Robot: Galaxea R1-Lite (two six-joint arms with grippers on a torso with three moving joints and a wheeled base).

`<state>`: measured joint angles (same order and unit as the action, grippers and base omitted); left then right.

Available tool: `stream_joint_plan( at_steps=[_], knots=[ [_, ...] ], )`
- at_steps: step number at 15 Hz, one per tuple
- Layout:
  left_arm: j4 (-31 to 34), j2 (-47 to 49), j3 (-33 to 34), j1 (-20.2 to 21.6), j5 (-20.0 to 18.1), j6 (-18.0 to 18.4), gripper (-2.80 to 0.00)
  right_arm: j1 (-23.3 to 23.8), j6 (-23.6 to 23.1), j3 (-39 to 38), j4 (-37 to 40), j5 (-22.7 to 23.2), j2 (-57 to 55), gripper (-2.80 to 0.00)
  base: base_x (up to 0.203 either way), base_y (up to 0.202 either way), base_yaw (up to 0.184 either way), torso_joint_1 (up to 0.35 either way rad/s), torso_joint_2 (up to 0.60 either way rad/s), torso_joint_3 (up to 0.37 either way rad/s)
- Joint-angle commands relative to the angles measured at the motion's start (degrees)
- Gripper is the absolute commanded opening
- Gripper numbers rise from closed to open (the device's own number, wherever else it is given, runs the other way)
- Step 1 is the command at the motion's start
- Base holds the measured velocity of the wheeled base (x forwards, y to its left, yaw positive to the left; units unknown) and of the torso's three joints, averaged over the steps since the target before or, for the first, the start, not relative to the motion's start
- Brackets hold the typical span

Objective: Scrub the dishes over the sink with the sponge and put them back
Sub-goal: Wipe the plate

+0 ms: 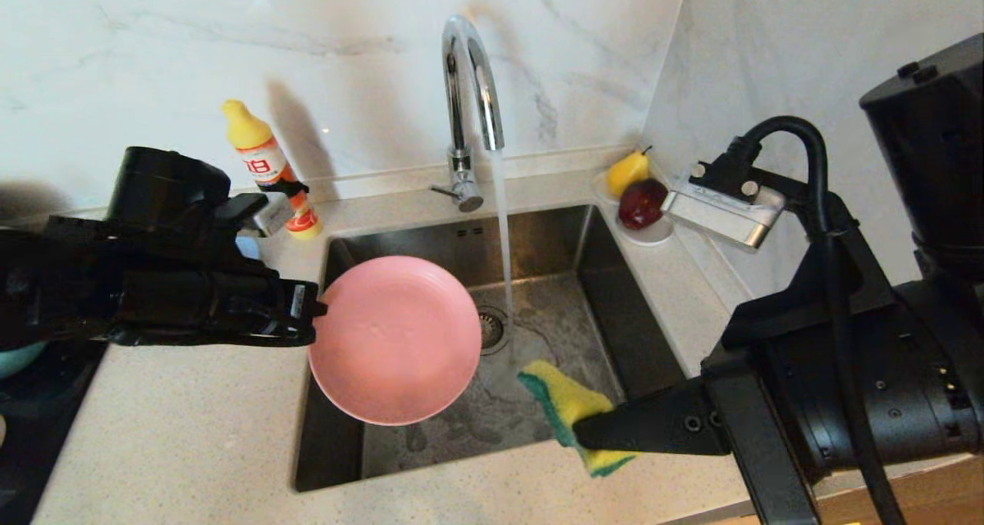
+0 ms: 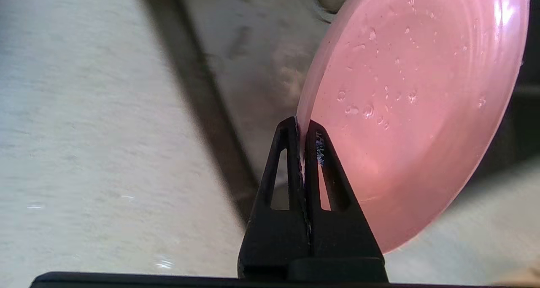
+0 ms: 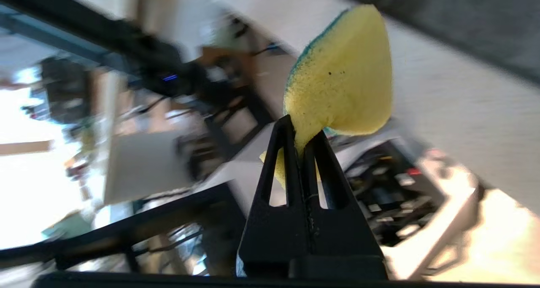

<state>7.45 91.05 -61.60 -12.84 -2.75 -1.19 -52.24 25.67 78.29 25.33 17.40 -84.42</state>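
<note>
My left gripper (image 1: 314, 317) (image 2: 301, 125) is shut on the rim of the salmon-pink plate (image 1: 394, 339) (image 2: 415, 106). The plate hangs over the left half of the sink (image 1: 584, 317), wet with drops. My right gripper (image 1: 578, 433) (image 3: 303, 130) is shut on the yellow sponge (image 1: 570, 403) (image 3: 339, 85), whose green side shows along one edge. The sponge is over the sink's front right corner, apart from the plate. A sliver of a teal bowl (image 1: 17, 357) shows at the left edge. The other dishes are out of view.
Water runs from the chrome tap (image 1: 470, 87) onto the basin floor beside the drain (image 1: 492, 329). A yellow-capped bottle (image 1: 269, 167) stands at the back left. A white saucer (image 1: 653, 233) with a pear and a dark red fruit sits at the back right corner.
</note>
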Motion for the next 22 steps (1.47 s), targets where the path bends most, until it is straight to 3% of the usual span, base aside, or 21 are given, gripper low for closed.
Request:
stream_joint_plan(
  at_steps=[1, 3, 11, 22],
  knots=[
    [-1.17, -3.52, 1.9, -3.31, -0.41, -1.68, -2.8, -1.32, 1.13, 0.54, 0.16, 2.0, -0.79, -2.8, 0.0, 0.0, 0.0, 0.0, 0.0, 0.0],
    [-4.14, -3.25, 2.01, -5.75, -0.76, -3.89, -2.8, -1.99, 1.16, 0.54, 0.05, 2.25, -1.79, -2.8, 0.0, 0.0, 0.0, 0.0, 0.0, 0.0],
    [-4.99, -3.87, 2.7, -13.88, -2.79, -5.22, -2.8, -4.85, 1.41, 3.37, -0.72, 2.37, -10.93, -2.8, 0.0, 0.0, 0.0, 0.0, 0.0, 0.0],
    [-5.07, -4.2, 4.17, -14.75, -2.79, -4.91, -2.8, -7.2, 1.49, 6.23, -0.38, 0.08, -21.37, -2.8, 0.0, 0.0, 0.0, 0.0, 0.0, 0.0]
  ],
)
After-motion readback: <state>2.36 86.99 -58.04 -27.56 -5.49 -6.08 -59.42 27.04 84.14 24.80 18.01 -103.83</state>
